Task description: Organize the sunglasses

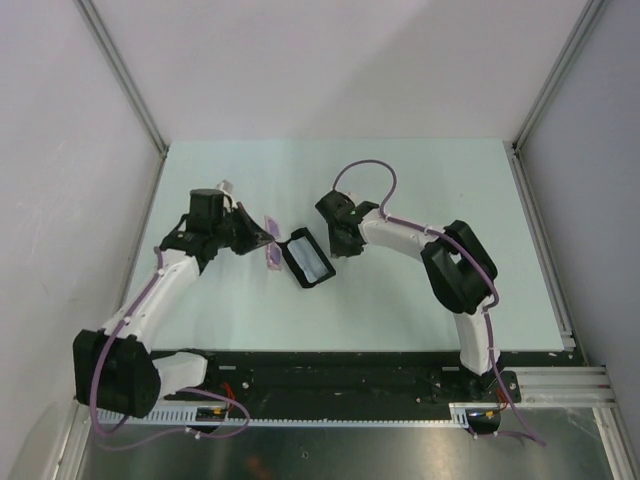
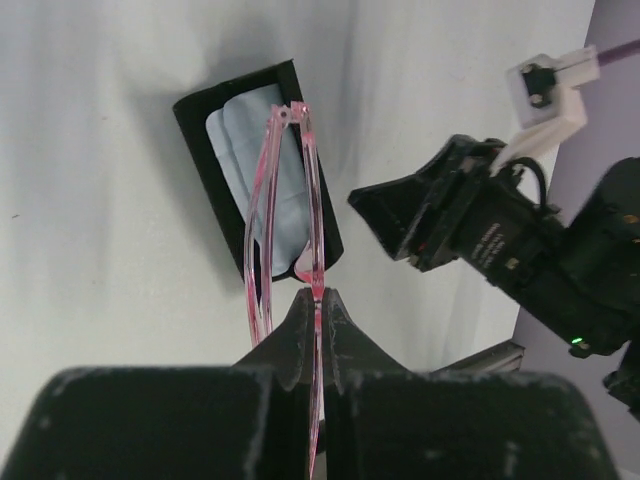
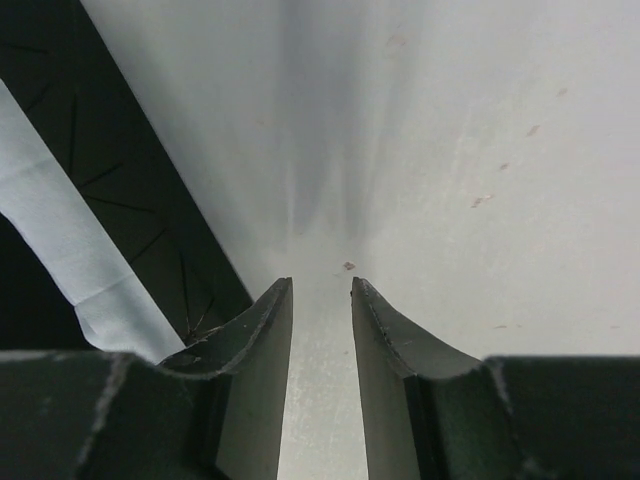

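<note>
With the left pincer clamped tight on the sunglasses, the pair hangs clear of the worktop, left of centre. Grip is at the bridge of the folded pale pink frame, which runs edge-on both ways from the fingers.

- Sunglasses: folded, temple arms lying against the front. From the top camera they are just left of the case and apart from it. From the left wrist camera they overlap it.
- Case: black, oblong, lying open on the worktop near the centre, set at a slant. A pale blue cloth lies inside it.
- Right pincer: low over bare worktop just right of the case. Narrow gap between the fingers, nothing held. The case's black wall and a strip of the cloth show at the left of the right wrist view. Contact with the case: cannot tell.
</note>
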Controlling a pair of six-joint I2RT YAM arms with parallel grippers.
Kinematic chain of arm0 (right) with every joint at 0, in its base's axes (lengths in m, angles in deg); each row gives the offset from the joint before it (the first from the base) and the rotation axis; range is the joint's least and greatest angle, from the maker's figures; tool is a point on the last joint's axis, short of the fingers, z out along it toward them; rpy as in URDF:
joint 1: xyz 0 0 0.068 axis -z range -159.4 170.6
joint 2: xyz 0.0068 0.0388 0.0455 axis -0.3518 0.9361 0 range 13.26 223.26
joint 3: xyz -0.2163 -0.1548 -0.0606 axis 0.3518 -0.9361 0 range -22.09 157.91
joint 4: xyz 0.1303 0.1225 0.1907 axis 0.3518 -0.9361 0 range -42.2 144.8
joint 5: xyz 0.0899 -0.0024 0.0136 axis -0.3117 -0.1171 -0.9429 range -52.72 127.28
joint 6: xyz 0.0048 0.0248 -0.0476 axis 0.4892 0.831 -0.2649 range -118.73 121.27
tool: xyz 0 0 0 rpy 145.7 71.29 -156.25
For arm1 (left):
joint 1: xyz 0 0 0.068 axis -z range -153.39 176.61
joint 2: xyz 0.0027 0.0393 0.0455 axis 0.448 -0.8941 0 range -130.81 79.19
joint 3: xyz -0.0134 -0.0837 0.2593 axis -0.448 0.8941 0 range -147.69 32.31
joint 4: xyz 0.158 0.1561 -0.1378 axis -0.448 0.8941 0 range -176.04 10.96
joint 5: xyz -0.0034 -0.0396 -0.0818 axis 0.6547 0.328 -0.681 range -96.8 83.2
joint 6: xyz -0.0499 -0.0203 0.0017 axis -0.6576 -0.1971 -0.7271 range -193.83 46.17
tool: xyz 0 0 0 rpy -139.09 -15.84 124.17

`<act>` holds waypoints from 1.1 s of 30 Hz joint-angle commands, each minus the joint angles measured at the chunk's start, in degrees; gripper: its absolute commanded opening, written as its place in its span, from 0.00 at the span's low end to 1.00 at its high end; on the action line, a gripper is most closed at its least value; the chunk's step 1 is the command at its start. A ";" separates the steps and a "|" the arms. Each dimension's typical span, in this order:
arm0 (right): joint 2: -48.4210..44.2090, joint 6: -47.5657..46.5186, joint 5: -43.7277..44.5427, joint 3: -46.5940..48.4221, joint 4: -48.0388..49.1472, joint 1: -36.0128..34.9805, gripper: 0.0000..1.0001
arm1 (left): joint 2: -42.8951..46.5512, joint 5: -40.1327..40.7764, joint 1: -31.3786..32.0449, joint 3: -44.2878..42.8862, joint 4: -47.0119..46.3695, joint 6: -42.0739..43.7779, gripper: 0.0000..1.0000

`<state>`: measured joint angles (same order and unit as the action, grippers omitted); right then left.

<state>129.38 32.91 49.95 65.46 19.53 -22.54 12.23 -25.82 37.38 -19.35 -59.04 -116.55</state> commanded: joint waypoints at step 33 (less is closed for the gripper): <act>-9.06 1.06 -6.16 -7.74 2.48 0.60 0.33 | -20.32 -5.93 6.20 2.87 -24.97 9.59 0.00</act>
<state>124.59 33.65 41.99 58.44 21.26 -21.29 -8.14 -28.88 43.26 -18.45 -77.20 -109.64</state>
